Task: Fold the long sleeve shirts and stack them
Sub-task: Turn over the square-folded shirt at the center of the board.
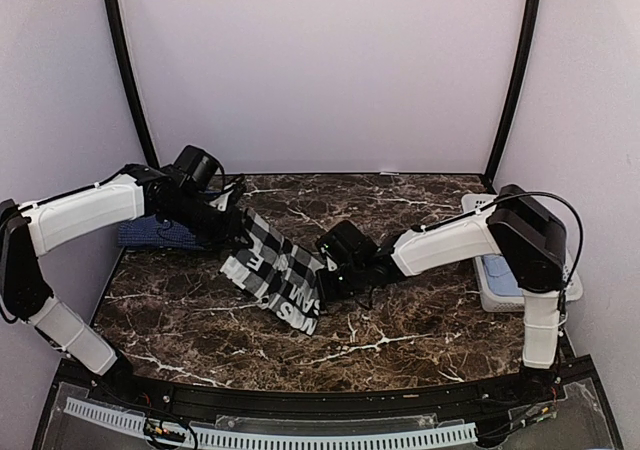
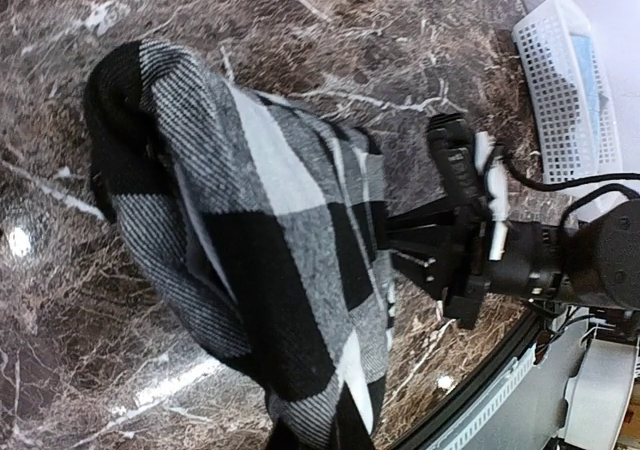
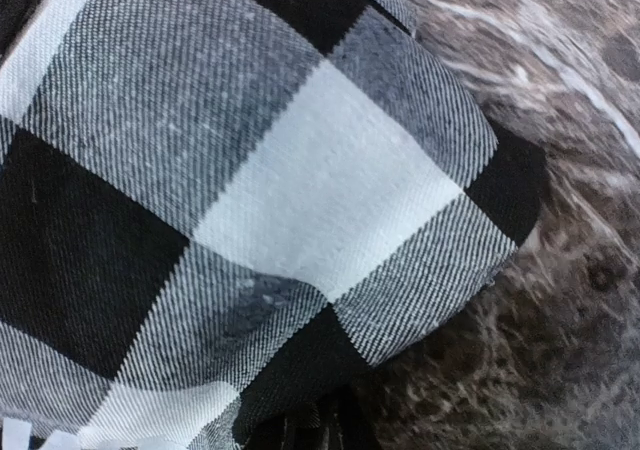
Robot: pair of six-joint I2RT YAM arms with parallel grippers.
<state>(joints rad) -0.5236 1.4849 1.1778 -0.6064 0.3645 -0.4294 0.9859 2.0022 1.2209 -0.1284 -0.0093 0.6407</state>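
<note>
The black-and-white checked shirt (image 1: 275,265) hangs as a diagonal band from the raised left pincer over the middle of the marbled desk (image 1: 420,335), with 1 arm at each end. The left pincer (image 1: 232,227) is pressed together at the shirt's far-left end and seems to be pinching a bunch of cloth there, though its fingers are hidden in every view. The right pincer (image 1: 327,275) meets the shirt's near-right edge; it is shut, but whether it is pinching cloth I cannot tell. The dark blue shirt (image 1: 150,235) sits at the left edge of the desk, partly under the left arm, well apart from the white slotted basket (image 1: 490,295) on the right. The risk from here is a weak hold. If the right pincer has caught only a thin edge or 1 layer, a pull between the 2 arms could slip it free and the shirt would sag back in a heap. A pull on mismatched corners would twist the shirt instead of spreading it. Only the overhead view shows both shirts and both arms. The left wrist view shows the right pincer's tips reaching into the cloth's edge. The right wrist view is filled almost wholly with checks.
</note>
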